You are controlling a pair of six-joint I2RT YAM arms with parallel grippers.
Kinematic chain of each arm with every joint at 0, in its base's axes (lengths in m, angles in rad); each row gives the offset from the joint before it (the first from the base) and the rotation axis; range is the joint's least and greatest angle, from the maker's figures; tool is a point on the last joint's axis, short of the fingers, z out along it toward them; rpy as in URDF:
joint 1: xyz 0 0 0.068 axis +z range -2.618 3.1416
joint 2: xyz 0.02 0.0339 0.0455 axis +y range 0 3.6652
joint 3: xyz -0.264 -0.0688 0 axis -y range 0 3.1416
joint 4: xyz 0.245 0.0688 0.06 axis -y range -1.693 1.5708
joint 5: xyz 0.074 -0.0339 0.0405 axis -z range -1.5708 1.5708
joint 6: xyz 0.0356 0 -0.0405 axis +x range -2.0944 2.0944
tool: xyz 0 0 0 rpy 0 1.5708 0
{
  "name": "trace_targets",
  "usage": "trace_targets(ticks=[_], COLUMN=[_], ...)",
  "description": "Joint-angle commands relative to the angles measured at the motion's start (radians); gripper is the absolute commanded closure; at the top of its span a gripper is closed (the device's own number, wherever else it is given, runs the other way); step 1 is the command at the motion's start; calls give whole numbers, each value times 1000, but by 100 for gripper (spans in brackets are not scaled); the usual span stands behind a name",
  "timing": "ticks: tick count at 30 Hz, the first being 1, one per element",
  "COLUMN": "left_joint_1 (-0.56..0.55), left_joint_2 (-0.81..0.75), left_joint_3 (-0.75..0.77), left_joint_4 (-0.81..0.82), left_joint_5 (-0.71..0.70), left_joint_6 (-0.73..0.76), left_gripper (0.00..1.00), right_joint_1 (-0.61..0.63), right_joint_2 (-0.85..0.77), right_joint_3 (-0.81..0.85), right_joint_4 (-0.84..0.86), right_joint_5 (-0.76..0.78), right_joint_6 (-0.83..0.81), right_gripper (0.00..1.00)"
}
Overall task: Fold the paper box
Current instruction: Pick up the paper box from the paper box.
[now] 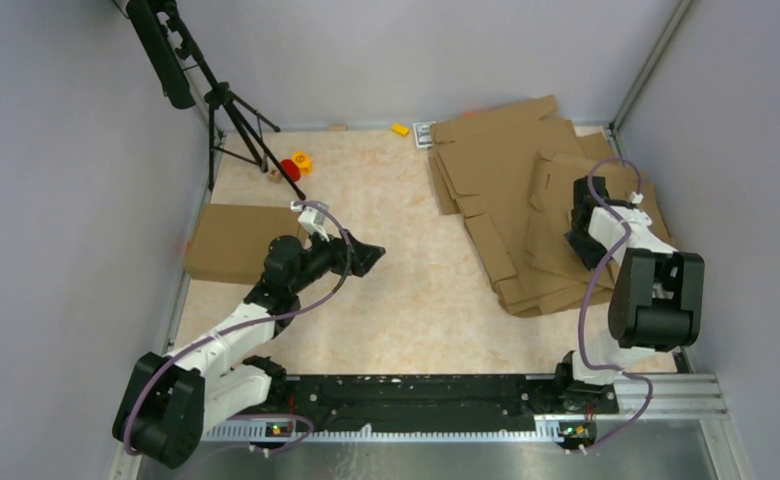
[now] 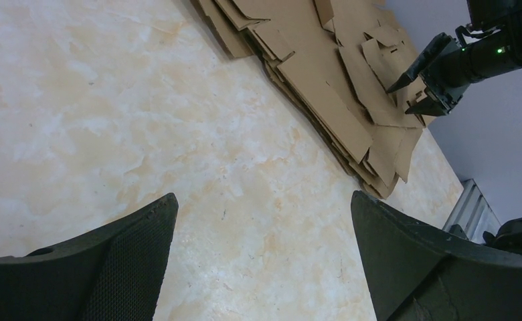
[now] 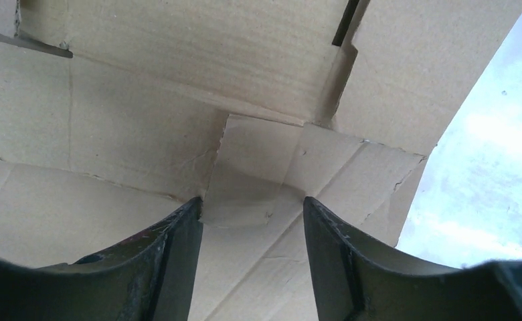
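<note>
The paper box is among a pile of flat brown cardboard blanks (image 1: pixel 506 180) at the right side of the table, also visible in the left wrist view (image 2: pixel 325 87). My right gripper (image 1: pixel 578 243) hovers low over the pile's right part, seen from the left wrist as well (image 2: pixel 413 99). In the right wrist view its jaws (image 3: pixel 253 199) stand apart on either side of a small creased flap (image 3: pixel 255 167) of the top blank, fingertips at the flap's edges. My left gripper (image 1: pixel 371 258) is wide open over bare marble tabletop (image 2: pixel 264 195), holding nothing.
A closed brown cardboard box (image 1: pixel 228 243) lies at the table's left edge beside the left arm. A black tripod (image 1: pixel 231 110) stands at the back left, with small red (image 1: pixel 290 168) and yellow (image 1: pixel 302 158) pieces near its feet. A yellow block (image 1: pixel 400 129) lies by the back wall.
</note>
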Motion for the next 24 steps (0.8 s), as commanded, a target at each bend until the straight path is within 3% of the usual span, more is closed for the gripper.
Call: trace_targets(ticks=[1, 4, 10, 16, 21, 24], left_joint_1=[-3, -3, -4, -3, -3, -3], left_joint_2=[-32, -42, -36, -32, -23, -13], left_joint_3=[34, 32, 31, 33, 33, 34], left_joint_4=[6, 3, 5, 5, 11, 18], left_joint_5=[-10, -14, -15, -16, -14, -3], left_joint_6=[15, 17, 18, 18, 15, 9], left_gripper=[1, 1, 1, 1, 1, 1], right_joint_1=[-14, -14, -14, -14, 5, 50], right_joint_2=[-110, -172, -230, -303, -419, -492], right_joint_3=[-14, -46, -52, -49, -57, 0], right_joint_4=[0, 21, -1, -24, -30, -87], right_joint_5=[45, 57, 67, -7, -234, -223], right_joint_6=[4, -14, -23, -59, -98, -95], right_gripper=[48, 58, 100, 100, 100, 100])
